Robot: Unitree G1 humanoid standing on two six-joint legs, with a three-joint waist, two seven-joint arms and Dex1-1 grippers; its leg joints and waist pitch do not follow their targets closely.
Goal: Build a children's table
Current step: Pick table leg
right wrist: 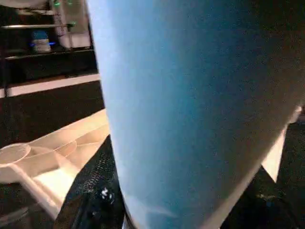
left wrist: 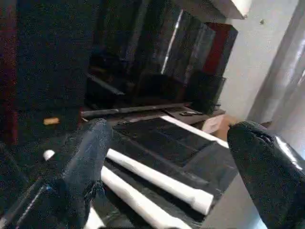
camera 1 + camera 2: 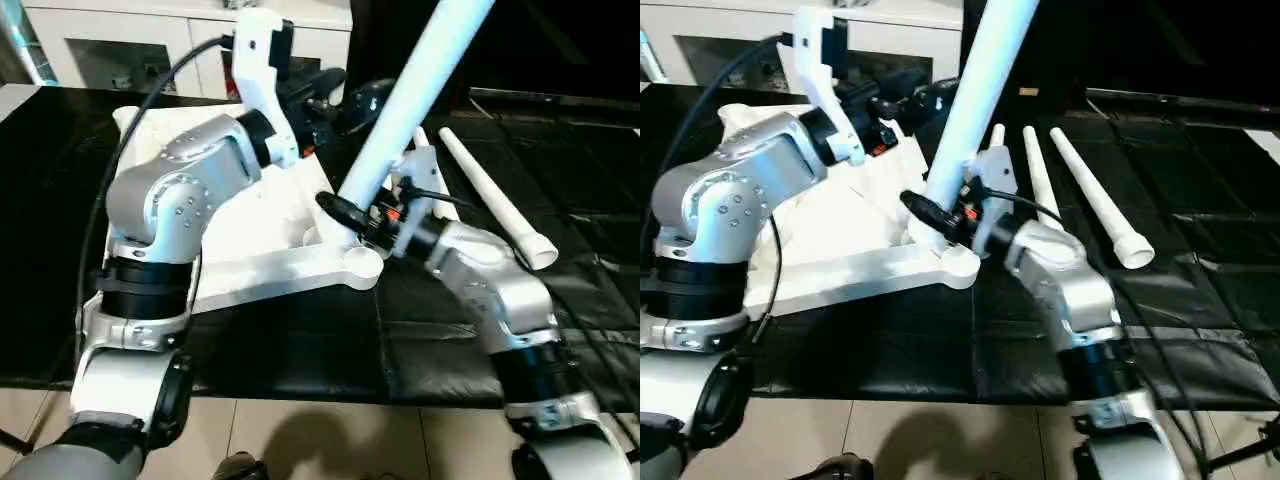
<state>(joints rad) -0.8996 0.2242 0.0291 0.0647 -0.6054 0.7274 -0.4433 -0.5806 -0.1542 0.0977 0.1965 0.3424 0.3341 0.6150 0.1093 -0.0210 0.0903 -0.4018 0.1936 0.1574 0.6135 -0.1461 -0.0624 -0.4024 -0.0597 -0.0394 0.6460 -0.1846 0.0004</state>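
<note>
One leg (image 3: 405,105) of the children's table is held tilted in the air by the near corner socket of the upturned table top (image 3: 840,270), clamped low by the right gripper (image 3: 345,215). Beyond that gripper, the left gripper (image 3: 335,100) hangs wide apart over the top, holding nothing. Farther off, spare legs (image 3: 1095,200) lie on the black worktop (image 3: 1200,290).

the leg (image 3: 400,110) i'm holding runs off the top of the frame, so its far end is cut off. my left forearm (image 3: 190,190) hides much of the tabletop (image 3: 260,270), and my right gripper (image 3: 345,215) covers part of the leg just above its foot
</note>
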